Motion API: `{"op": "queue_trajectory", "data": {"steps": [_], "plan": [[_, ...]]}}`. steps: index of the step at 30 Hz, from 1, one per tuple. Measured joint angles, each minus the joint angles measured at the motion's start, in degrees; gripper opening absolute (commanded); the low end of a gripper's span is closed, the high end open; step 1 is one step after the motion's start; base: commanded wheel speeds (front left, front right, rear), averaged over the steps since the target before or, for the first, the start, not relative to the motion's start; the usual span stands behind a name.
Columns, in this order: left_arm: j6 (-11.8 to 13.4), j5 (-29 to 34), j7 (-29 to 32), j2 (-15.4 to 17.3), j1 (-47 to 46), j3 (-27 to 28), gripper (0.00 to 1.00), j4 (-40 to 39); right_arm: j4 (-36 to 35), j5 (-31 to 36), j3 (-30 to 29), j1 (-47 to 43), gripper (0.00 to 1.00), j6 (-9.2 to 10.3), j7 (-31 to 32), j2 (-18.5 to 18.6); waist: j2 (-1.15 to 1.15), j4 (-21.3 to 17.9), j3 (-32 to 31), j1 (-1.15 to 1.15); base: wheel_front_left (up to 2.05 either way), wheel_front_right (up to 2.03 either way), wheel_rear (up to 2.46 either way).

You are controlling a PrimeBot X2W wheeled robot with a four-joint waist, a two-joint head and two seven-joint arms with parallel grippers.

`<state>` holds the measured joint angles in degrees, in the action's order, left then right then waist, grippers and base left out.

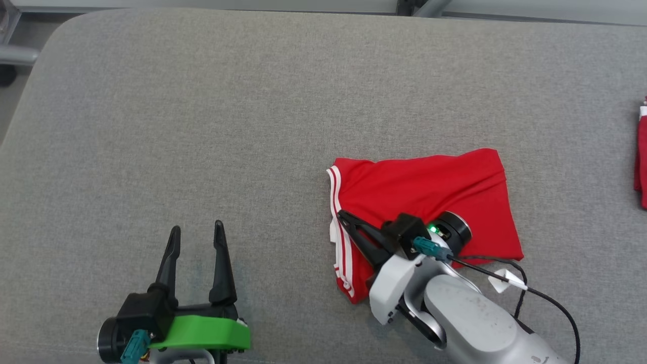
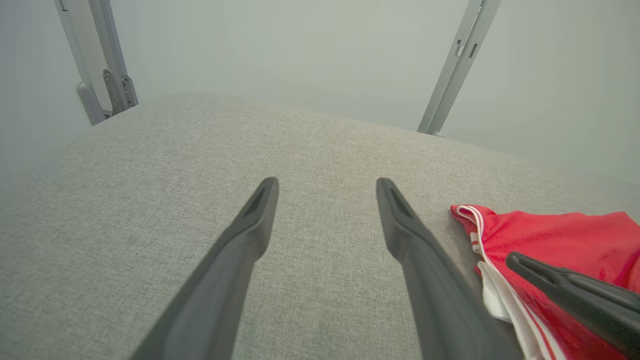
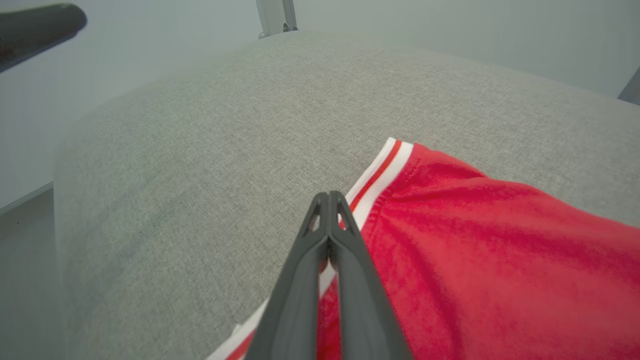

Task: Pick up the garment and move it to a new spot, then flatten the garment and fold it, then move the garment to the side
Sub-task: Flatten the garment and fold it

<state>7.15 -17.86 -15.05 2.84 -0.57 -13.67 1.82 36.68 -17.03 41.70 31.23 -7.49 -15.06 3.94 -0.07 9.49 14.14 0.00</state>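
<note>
Near, left: left gripper (image 1: 197, 226) with fingers apart, holding nothing, over bare grey cushion (image 1: 202, 126) and well apart from the cloth.

Near, right: right gripper (image 1: 342, 215) with fingers pressed together, tips lying on the white-and-red striped hem (image 1: 336, 202) of the red garment (image 1: 429, 187). Cannot tell whether any cloth is caught between them. A black cable (image 1: 556, 303) trails off the wrist.

Garment sits right of centre on the cushion, a rough rectangle that looks doubled over, with slack creases.

Judgement: flatten-and-fold stage, with the move to the side not yet done. The next move is to open the right gripper and leave the hem. The right fingers may then need to get under another edge, with the left brought across to pin or take a second corner.

Farther: another red item (image 1: 642, 167) at the cushion's right edge. Beyond, grey metal posts (image 2: 457, 65) and a pale wall.
</note>
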Motion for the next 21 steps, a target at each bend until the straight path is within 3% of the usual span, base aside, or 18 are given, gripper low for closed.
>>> {"op": "queue_trajectory", "data": {"steps": [6,13,16,17,21], "plan": [[-0.63,1.11,0.01,0.01,2.75,2.86,1.0,0.0,-7.3,0.37,-6.09,-6.56,0.0,0.0,0.0,4.16,0.0,-2.28,-2.95,0.0,0.0,0.0,0.0],[-2.2,3.08,0.01,0.0,4.82,5.28,1.0,0.78,-16.12,1.37,-20.07,-15.86,0.0,0.0,0.0,6.45,0.0,-5.15,-6.27,0.0,0.0,0.0,0.0],[-2.67,3.56,0.0,0.01,5.45,6.47,1.0,1.52,-20.24,2.63,-27.46,-19.95,0.69,0.0,-0.01,6.61,0.0,-6.17,-7.63,0.0,0.0,0.0,0.0],[-2.92,3.96,0.01,0.01,5.67,6.71,1.0,1.8,-21.25,3.32,-29.8,-21.39,1.0,0.0,0.0,6.58,0.0,-6.52,-8.02,0.0,0.0,0.0,0.0],[-4.54,4.59,0.0,0.0,6.49,7.44,1.0,3.31,-24.69,5.44,-37.31,-25.75,1.0,0.0,0.0,5.36,0.0,-7.89,-9.37,0.0,0.0,0.0,0.0]]}}
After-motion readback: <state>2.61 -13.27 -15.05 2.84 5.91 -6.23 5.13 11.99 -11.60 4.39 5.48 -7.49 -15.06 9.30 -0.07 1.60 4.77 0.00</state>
